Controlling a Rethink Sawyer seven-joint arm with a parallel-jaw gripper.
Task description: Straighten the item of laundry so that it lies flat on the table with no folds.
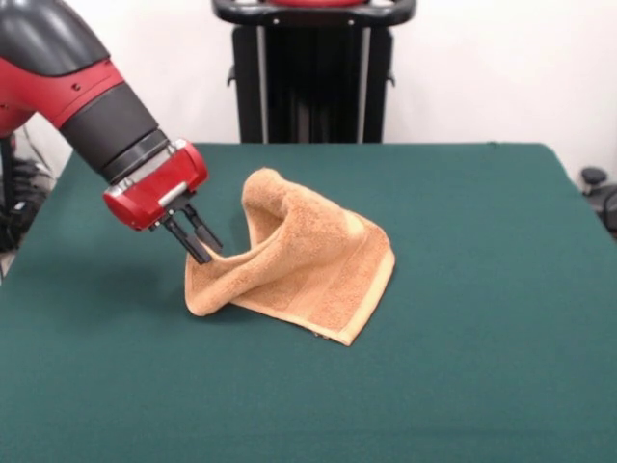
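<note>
An orange-tan terry towel [308, 265] sits near the middle of the dark green table [482, 338]. It is bunched and lifted: its left part stands up in a peak and a sagging fold, while its right corner lies flat on the cloth with the woven band showing along the edge. My gripper [207, 248] comes in tilted from the upper left, and its two black fingers [185, 236] pinch the towel's raised left edge. The red gripper body [154, 188] hangs just above and left of the towel. No tag shows.
The robot's black pedestal [313, 72] stands at the table's far side. My black and red arm [67, 87] crosses the upper left corner. Dark objects stand beyond the table's left edge [19, 193] and right edge [598, 193].
</note>
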